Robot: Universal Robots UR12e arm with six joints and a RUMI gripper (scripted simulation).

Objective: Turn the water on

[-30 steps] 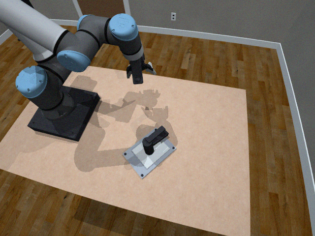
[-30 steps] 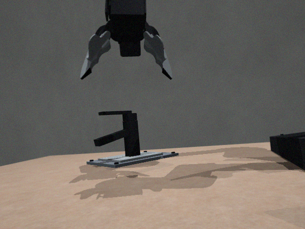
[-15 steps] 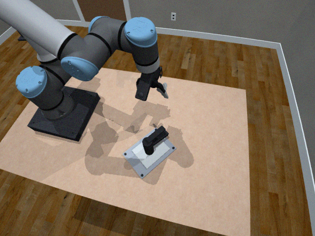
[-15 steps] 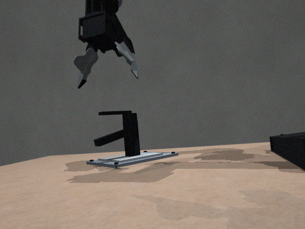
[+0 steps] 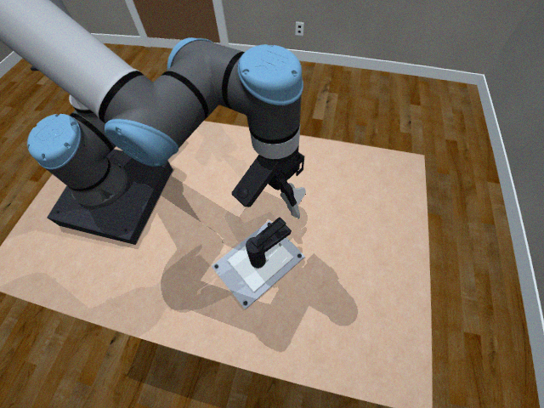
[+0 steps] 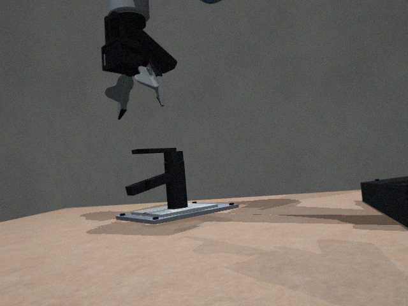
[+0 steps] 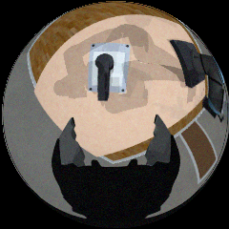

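Gripper (image 6: 139, 106) hangs above the black tap (image 6: 175, 184), well clear of it, jaws spread fully and holding nothing, while the tap's lever (image 6: 153, 150) lies flat atop the tap, which stands on a grey plate (image 6: 210, 208).

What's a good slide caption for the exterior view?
Open gripper hovers above the black tap, its lever lying flat and untouched.

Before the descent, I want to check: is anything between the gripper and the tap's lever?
Nothing: in the exterior view only air separates the open gripper from the lever.
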